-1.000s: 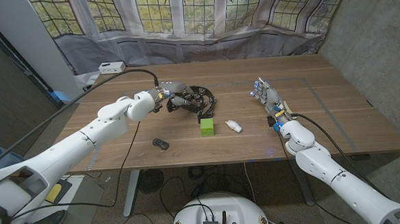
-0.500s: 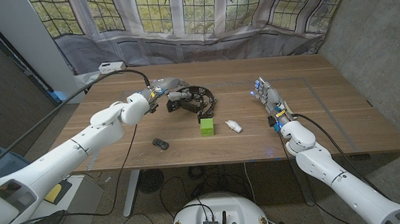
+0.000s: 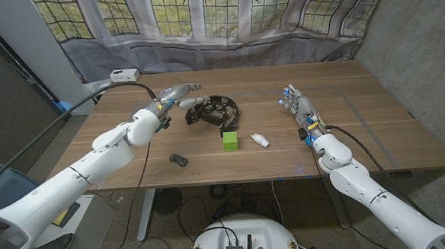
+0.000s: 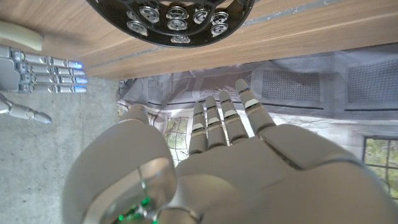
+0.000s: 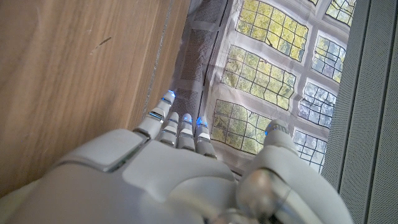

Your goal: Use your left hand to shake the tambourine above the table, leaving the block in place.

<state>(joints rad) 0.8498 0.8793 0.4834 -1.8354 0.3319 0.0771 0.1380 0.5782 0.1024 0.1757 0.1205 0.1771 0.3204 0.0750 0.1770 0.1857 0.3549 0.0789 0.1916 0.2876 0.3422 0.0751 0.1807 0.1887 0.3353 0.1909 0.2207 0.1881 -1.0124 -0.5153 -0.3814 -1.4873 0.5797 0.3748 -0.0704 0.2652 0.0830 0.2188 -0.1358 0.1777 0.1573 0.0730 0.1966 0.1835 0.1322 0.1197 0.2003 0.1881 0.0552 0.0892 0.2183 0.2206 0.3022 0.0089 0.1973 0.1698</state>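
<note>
The black tambourine (image 3: 216,111) with silver jingles lies on the wooden table (image 3: 360,132) at its middle; its rim (image 4: 175,22) also shows in the left wrist view. My left hand (image 3: 180,93) hovers just behind and to the left of it, fingers stretched out and apart, holding nothing; the same hand (image 4: 211,155) fills the lower part of its wrist view. The green block (image 3: 229,141) stands on the table in front of the tambourine. My right hand (image 3: 299,107) hovers above the table at the right, fingers straight (image 5: 177,127), empty; it also appears as the hand (image 4: 37,67) beyond the tambourine.
A small white object (image 3: 261,141) lies right of the block. A small black object (image 3: 178,159) sits near the front left. A white box (image 3: 123,74) rests at the table's back left corner. A grey curtain (image 3: 226,48) hangs behind the table.
My left hand has come off the tambourine's rim, risen back and to the left, and spread its fingers. The tambourine, block and right hand stay put.
</note>
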